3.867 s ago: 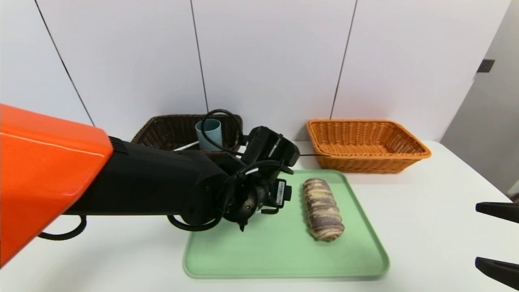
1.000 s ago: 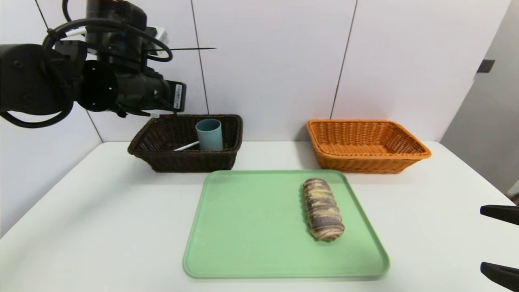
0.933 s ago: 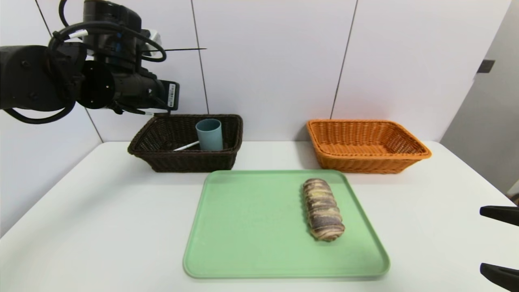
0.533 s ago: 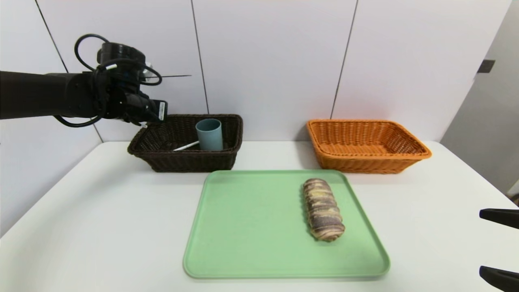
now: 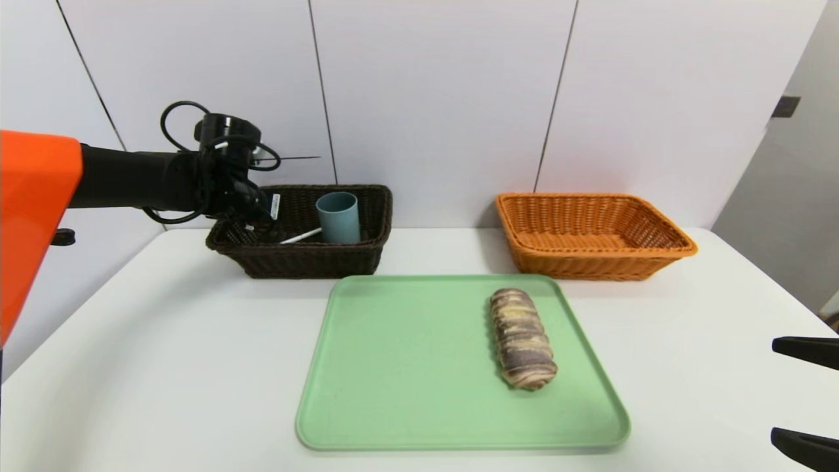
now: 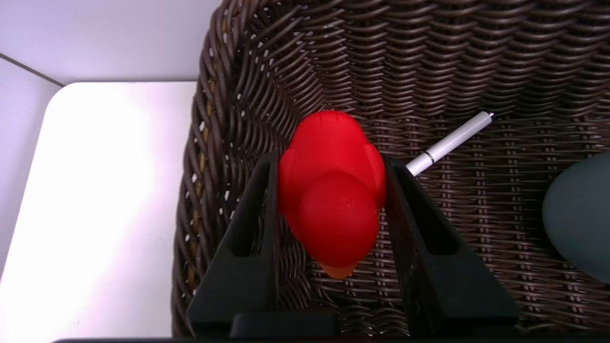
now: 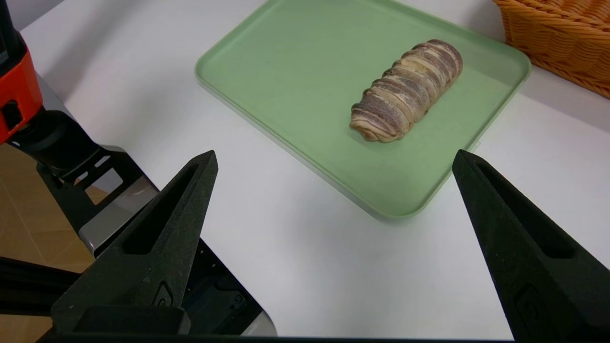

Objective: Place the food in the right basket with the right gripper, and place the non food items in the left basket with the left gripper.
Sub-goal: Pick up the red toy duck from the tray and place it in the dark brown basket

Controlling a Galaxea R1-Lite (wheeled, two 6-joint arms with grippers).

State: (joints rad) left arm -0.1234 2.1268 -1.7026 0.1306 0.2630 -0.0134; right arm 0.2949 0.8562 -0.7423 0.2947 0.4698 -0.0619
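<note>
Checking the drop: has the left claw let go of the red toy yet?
No, not released. The left claw is opening around the red toy, both fingers against its sides, above the dark basket floor.

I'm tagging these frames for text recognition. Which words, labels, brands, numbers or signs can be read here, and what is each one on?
None can be read.
White sticker on the left arm's wrist: printed, but too small to read.
Embossed mark on a finger of the right end effector: a logo shape, no legible letters.
Baskets, tray, bread, cup, pen and red toy: no text visible.
</note>
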